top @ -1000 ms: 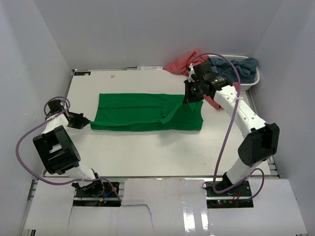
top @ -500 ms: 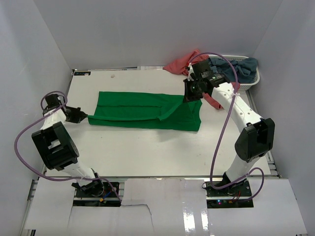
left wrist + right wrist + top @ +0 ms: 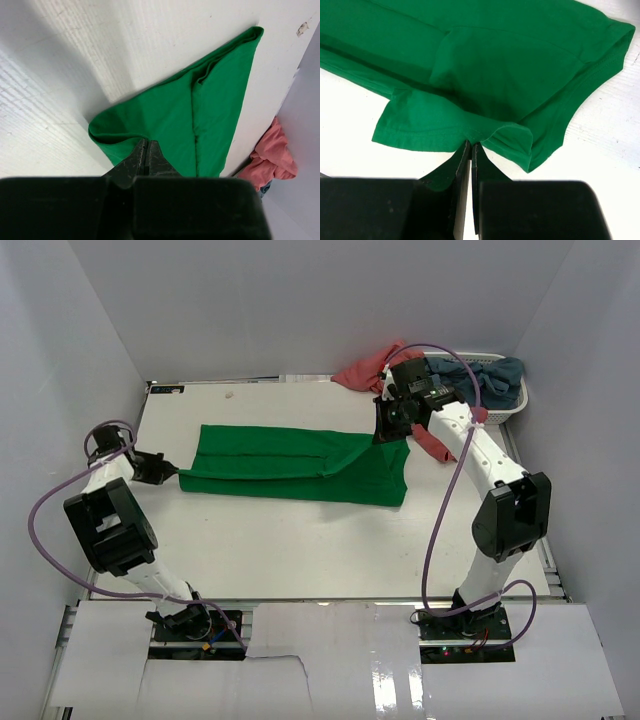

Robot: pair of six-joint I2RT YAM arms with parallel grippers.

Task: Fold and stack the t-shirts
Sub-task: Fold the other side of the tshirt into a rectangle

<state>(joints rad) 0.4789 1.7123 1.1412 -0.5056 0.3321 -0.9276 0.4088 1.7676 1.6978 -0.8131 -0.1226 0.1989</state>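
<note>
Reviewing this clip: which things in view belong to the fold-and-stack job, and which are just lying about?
Part of the job:
green t-shirt, pinched at opposite ends by the left gripper and right gripper
salmon-pink t-shirt
grey-blue t-shirt

Just lying about:
white basket
table

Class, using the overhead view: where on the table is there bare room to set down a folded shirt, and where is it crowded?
Bare: the wide strip of table between the green t-shirt and the arm bases; also the band beyond it, left of the salmon-pink t-shirt. Crowded: the far right corner, around the basket.
</note>
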